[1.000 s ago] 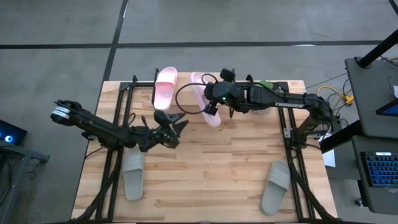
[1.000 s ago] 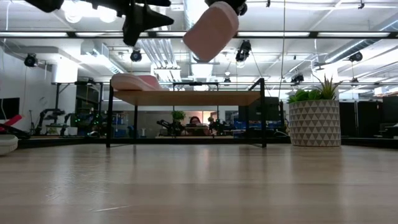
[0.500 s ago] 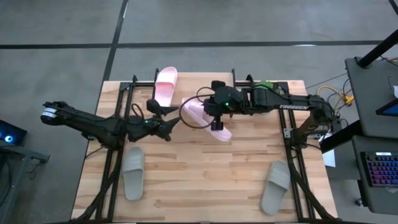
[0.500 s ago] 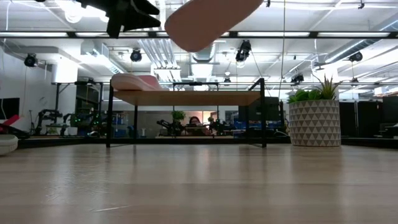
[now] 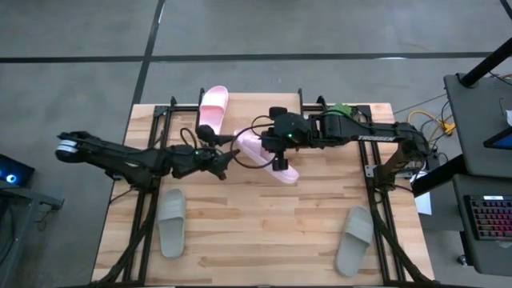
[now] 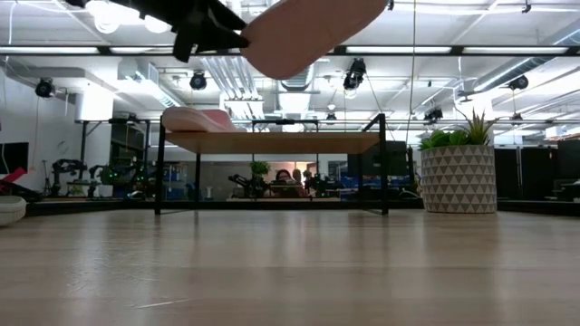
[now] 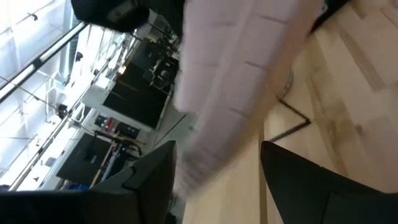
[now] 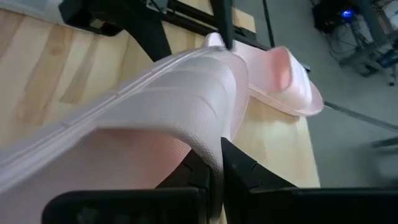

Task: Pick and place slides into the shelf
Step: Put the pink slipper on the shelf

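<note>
Roughly a quarter done: one slide shelved, second in the air

One pink slide (image 5: pixel 213 110) sits on the shelf (image 6: pixel 272 142) at the far edge of the bench (image 5: pixel 256 216). Right hand (image 5: pixel 276 154) is clamped tight on the strap of the 2nd pink slide (image 5: pixel 264 154), held up mid-bench w/ nothing under it. Left hand (image 5: pixel 225 161), fingers spread wide, hovers right at its end, gripping nothing. Both grey slides (image 5: pixel 171 222) (image 5: pixel 354 238) lie untouched at the near corners, so 3 left to place.
</note>
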Tool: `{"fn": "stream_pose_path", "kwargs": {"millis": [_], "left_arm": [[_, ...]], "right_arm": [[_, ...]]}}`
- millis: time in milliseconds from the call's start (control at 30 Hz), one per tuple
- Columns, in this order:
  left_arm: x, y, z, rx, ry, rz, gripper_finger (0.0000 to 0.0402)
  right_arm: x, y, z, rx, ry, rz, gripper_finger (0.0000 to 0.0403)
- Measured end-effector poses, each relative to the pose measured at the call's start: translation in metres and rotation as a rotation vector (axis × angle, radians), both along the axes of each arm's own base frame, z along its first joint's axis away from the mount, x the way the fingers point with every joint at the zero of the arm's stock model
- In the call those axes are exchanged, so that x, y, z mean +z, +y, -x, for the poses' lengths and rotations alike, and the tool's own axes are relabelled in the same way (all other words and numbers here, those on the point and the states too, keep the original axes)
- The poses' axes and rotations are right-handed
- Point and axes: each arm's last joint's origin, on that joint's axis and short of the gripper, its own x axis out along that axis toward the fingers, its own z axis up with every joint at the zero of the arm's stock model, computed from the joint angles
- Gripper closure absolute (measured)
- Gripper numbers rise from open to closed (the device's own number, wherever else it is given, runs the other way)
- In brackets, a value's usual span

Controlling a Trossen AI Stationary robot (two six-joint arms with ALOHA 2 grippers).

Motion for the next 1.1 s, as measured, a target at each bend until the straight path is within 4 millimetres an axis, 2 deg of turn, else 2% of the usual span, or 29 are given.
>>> {"fn": "stream_pose_path", "kwargs": {"millis": [467,600,800,1100], "left_arm": [[-0.003,0.009,-0.024,0.015,0.071,0.015,0.0193],[0.0,0.009,-0.027,0.017,0.068,0.013,0.0243],[0.0,0.008,-0.024,-0.008,0.083,-0.005,0.0372],[-0.006,0.011,-0.02,0.016,0.084,-0.025,0.0376]], "right_arm": [[-0.004,0.0,0.001,0.009,0.03,0.0,0.0394],[-0.004,0.0,0.001,0.009,0.029,0.0,0.0394],[-0.001,0.002,0.0,0.01,0.006,0.009,0.0394],[0.006,0.009,0.001,0.01,-0.037,0.077,0.037]]}}
